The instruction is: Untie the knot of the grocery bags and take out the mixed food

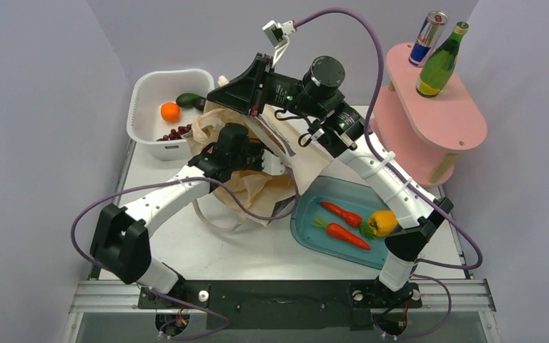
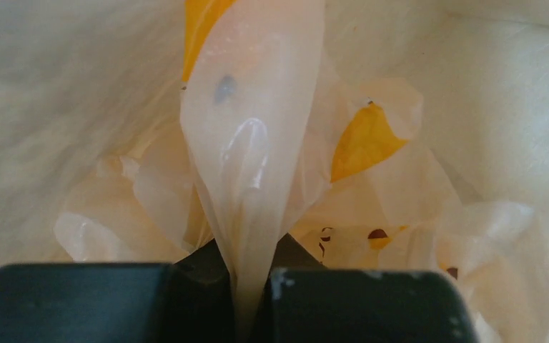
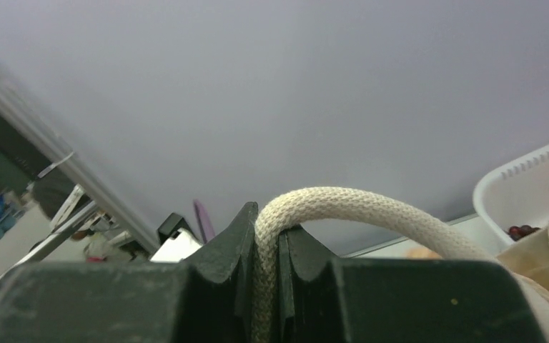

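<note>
I saw the peach plastic bag [image 2: 257, 107] crumpled inside the canvas tote [image 1: 307, 164] at mid-table. My left gripper [image 2: 250, 286] pinched a fold of it; my right gripper [image 3: 268, 286] clamped the tote's rope handle [image 3: 350, 207]. Two carrots [image 1: 347, 234] lay in the teal tray [image 1: 304, 229] beside a yellow pepper [image 1: 382, 223], and the avocado [image 1: 186, 99] sat in the white basket [image 1: 139, 93].

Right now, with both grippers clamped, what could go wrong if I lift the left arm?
1. The left gripper pinches only a thin fold of the plastic bag; a hard pull may stretch or tear the film.
2. The right gripper holds the canvas tote by its rope handle alone; if the bag snags inside, the whole tote may lift too.
</note>
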You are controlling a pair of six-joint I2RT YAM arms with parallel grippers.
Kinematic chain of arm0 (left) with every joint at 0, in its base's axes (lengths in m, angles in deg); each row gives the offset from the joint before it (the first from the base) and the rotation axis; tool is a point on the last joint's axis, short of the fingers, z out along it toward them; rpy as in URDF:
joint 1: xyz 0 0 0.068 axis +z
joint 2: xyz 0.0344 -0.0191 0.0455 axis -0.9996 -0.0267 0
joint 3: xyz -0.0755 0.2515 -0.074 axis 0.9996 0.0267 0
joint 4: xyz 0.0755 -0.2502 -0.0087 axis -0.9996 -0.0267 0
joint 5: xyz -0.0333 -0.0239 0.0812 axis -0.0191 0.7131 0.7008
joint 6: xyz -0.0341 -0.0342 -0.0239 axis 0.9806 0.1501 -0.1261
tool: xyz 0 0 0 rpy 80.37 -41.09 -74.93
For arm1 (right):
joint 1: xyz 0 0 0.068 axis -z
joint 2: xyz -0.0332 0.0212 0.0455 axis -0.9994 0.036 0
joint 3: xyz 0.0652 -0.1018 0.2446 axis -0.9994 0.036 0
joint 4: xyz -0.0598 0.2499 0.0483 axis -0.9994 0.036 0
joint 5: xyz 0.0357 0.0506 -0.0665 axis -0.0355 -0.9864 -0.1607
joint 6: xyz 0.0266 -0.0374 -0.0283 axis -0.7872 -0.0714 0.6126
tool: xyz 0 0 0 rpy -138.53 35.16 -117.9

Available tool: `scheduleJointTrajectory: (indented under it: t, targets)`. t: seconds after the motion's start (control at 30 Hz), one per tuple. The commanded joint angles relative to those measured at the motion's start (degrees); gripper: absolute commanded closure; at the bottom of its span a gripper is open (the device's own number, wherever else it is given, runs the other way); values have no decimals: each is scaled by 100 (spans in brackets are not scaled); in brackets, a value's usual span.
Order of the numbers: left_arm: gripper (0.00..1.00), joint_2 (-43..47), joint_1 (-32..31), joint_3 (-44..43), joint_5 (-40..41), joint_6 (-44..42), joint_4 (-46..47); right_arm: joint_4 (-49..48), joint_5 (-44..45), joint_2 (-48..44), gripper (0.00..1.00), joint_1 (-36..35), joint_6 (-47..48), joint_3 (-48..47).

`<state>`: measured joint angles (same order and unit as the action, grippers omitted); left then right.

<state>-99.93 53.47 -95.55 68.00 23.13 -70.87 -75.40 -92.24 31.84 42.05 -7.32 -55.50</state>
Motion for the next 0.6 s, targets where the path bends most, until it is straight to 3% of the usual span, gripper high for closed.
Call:
scheduleJointTrajectory:
  t: [0.0, 0.07, 0.1, 0.2, 0.23, 0.4, 0.57]
  targets:
    - [100, -697, 196, -1084, -1129, -527, -1398, -1264, -1391, -495, 100, -115, -214, 20]
    - [100, -1028, 284, -1503, -1554, -794, -2058, -1390, -662, -479, 100, -109, -263, -8]
    - [95, -1139, 301, -1736, -1768, -883, -2477, -1453, -630, -466, 100, -95, -278, -40]
    - [68, -1429, 362, -1948, -2074, -1181, -2961, -1430, -619, -400, 100, -8, -236, -259]
    - [64, -1431, 362, -1952, -2076, -1183, -2998, -1365, -562, -392, 100, 80, -144, -340]
    - [50, -739, 251, -1843, -2007, -181, -2448, -1214, -518, -367, 100, 521, -205, -275]
    - [49, 472, 219, -1152, -2301, 537, -1491, -1546, -586, -440, 100, 744, -476, 275]
